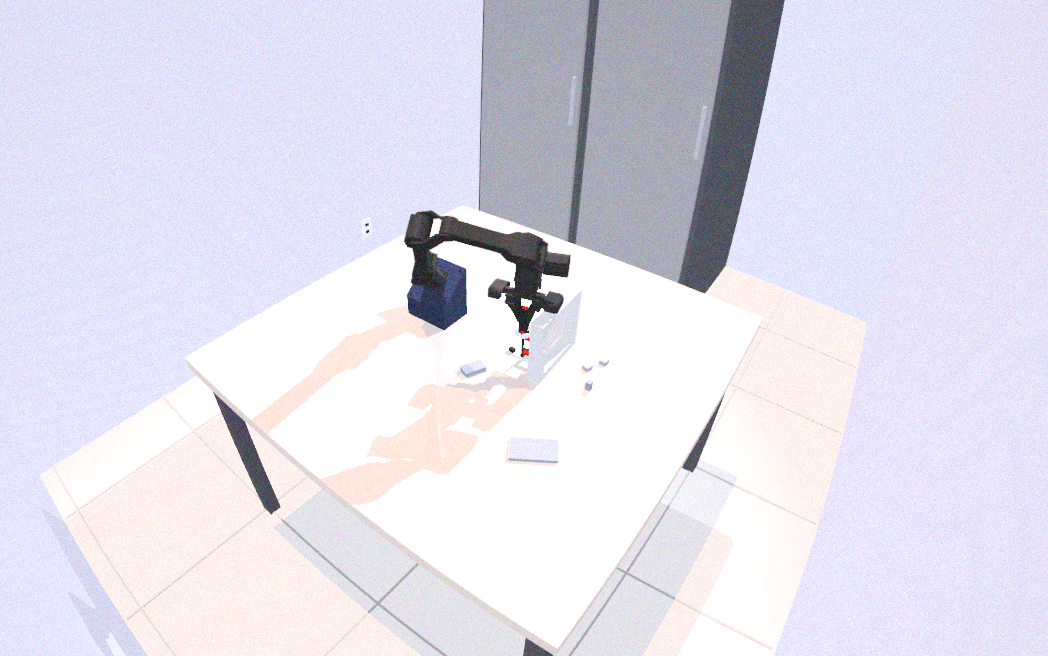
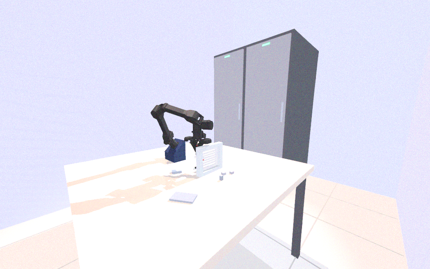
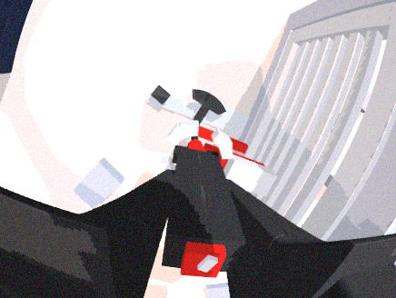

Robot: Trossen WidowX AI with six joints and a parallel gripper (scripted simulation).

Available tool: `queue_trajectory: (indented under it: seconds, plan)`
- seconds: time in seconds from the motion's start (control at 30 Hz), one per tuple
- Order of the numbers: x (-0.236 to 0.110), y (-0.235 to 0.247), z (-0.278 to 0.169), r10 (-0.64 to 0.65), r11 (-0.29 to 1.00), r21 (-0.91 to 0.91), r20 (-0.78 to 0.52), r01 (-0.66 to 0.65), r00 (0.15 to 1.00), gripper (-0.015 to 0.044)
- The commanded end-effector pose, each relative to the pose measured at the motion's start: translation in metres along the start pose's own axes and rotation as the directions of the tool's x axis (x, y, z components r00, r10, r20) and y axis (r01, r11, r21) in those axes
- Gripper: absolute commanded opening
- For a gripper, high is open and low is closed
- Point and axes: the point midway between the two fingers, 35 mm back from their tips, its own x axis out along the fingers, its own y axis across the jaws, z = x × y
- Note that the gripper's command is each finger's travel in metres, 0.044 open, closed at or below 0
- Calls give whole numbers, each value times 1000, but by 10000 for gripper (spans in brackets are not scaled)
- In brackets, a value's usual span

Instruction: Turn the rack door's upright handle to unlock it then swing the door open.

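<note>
The slatted door (image 3: 313, 136) stands upright and looks flush in its pale frame (image 1: 536, 357) (image 2: 199, 166). My gripper (image 1: 523, 331) (image 3: 197, 183) points down on the arm-base side of the door. Its black fingers are close together on the red upright handle (image 3: 203, 250) and look shut on it. They cover most of its length. The handle's top, with a small pale mark, shows between the finger bases in the wrist view. More red and white parts show just past the fingertips. How far the handle is turned is hard to tell.
The white table (image 1: 618, 464) (image 2: 133, 234) carries a small grey block (image 1: 472, 369) (image 2: 176, 172) on the handle side. Small cubes (image 1: 588, 385) (image 2: 221, 177) lie to the right of the frame. A flat slab (image 1: 532, 450) (image 2: 183, 197) lies further forward. The blue arm base (image 1: 440, 301) (image 2: 177, 152) stands left.
</note>
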Motion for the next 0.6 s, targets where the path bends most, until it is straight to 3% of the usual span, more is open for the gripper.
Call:
queue_trajectory:
  seconds: [0.0, 0.27, 0.57]
  plan:
    - [0, 0, 1, 0, 1000, 0, 3, 0, 1000, 64]
    - [0, 0, 1, 0, 1000, 0, 3, 0, 1000, 13]
    - [0, 3, 3, 0, 994, 110, 3, -1, 1000, 13]
